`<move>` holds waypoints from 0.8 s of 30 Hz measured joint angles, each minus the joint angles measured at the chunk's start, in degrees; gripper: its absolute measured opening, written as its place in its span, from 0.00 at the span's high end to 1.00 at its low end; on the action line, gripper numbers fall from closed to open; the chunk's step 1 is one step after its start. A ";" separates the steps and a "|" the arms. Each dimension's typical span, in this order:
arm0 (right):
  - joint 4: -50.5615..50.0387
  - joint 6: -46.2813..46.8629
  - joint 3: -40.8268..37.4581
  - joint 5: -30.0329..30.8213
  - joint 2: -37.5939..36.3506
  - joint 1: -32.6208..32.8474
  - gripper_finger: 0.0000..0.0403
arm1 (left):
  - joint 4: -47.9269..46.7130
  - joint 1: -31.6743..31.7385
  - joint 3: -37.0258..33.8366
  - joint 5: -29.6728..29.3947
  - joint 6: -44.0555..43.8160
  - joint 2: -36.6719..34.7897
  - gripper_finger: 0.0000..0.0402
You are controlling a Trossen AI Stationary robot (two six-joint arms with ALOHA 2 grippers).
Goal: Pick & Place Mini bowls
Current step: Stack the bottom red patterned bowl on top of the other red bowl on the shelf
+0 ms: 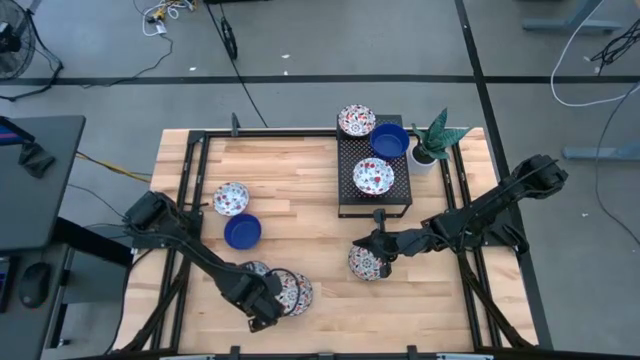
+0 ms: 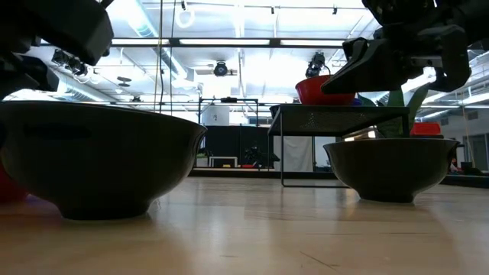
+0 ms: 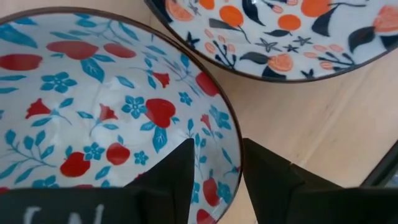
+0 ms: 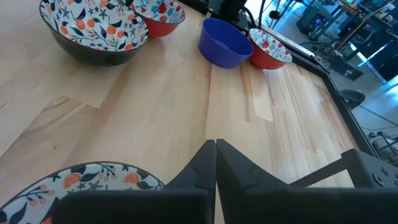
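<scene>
My landmark is the black perforated metal stand (image 1: 375,195) at the far side of the light wooden table (image 1: 310,180). It carries two white floral ceramic bowls (image 1: 373,176) and one glossy blue bowl (image 1: 389,140). On the table left of the stand sit another floral bowl (image 1: 231,198) and a second blue bowl (image 1: 242,231). Far from the stand, at the near left edge, my left gripper (image 3: 214,168) straddles the rim of a red-and-blue floral bowl (image 3: 93,106), jaws parted, one finger inside, one outside; an orange-patterned bowl (image 3: 286,34) sits just beside. Just near-side of the stand, my right gripper (image 4: 216,163) stands closed and empty over a bowl with orange fruit pattern (image 1: 366,263).
</scene>
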 joint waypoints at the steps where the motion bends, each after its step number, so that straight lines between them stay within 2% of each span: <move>1: 0.00 0.00 0.00 0.00 0.00 0.00 0.97 | -0.21 0.00 0.26 0.10 0.04 0.00 0.67; 10: 0.00 0.00 0.00 0.00 0.00 -0.01 0.97 | -0.57 -0.02 0.83 0.13 0.09 -0.07 0.73; 18: 0.00 0.00 0.00 0.00 0.00 0.00 0.97 | -1.62 -0.02 1.06 -0.53 1.66 -0.64 0.94; 21: 0.00 0.00 0.00 0.00 0.00 -0.01 0.97 | -2.06 -0.02 1.24 -0.46 1.87 -0.59 0.94; 24: 0.00 0.00 0.00 0.00 0.00 0.00 0.97 | -6.37 -0.06 3.24 -1.19 2.41 -0.51 0.95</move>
